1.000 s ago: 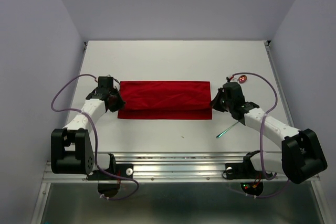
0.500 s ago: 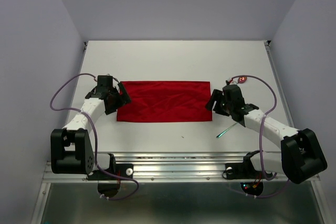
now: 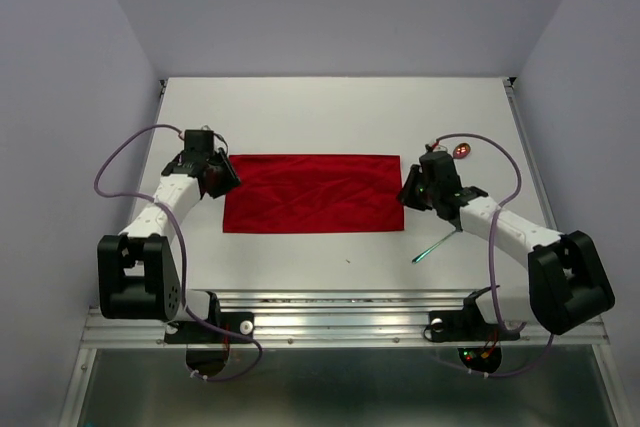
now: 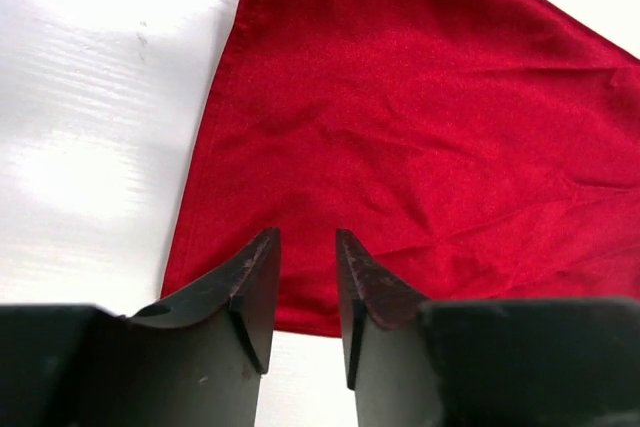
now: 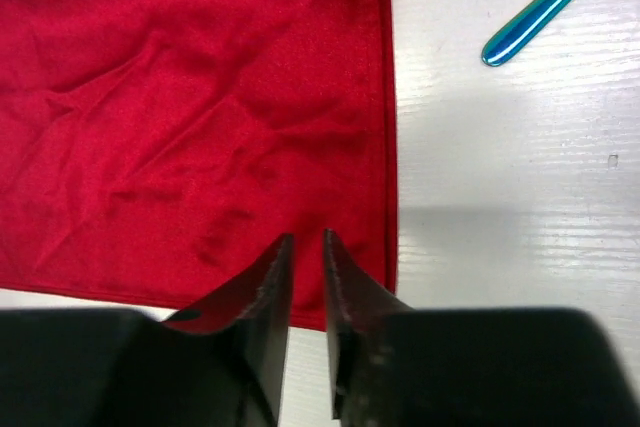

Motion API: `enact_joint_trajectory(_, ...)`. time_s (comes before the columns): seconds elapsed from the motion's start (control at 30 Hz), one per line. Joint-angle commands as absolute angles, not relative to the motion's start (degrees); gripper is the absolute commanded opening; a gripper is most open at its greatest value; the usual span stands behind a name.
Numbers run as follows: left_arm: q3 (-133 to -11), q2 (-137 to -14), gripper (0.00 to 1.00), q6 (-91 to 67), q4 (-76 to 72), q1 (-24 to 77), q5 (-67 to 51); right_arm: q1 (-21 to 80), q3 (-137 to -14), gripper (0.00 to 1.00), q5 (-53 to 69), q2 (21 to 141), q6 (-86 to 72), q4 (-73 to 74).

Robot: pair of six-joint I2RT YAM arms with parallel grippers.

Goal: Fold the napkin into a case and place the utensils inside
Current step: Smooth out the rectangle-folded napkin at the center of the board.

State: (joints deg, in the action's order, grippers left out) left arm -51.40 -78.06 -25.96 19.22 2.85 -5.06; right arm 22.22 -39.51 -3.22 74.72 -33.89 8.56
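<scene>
White tabletop [image 3: 330, 107], red napkin [image 3: 310, 192] flat mid-table, just a wide rectangle, no case yet imo. Left claw [image 4: 305, 237] and right claw [image 5: 305, 239] slightly spread, empty, over its ends. Fork [image 3: 432, 247] and spoon [image 3: 463, 151] lie outside, right of it.

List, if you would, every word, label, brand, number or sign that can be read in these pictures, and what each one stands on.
There is no text to read in any view.
The napkin is plain red, with no print or tag showing.
The white table carries no marking.
The fork shows a bare teal handle with no stamp.
The spoon is too small to tell.
</scene>
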Motion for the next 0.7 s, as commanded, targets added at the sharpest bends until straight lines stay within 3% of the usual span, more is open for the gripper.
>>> enact_joint_trajectory(0.0, -55.45, -81.64, 0.36, -25.14, 16.88, 2.64, -6.41, 22.50, -44.03, 0.20, -2.99, 77.95, -34.72, 8.96)
enact_joint_trajectory(0.27, -63.45, -90.96, 0.35, -23.56, 16.26, 2.64, -7.38, 22.50, -48.95, 0.16, -4.12, 84.80, -33.93, 9.75)
enact_joint_trajectory(0.67, -76.64, -105.90, 0.34, -22.24, 18.11, 2.64, -9.41, 22.50, -68.54, 0.14, -8.35, 104.31, -30.15, 12.74)
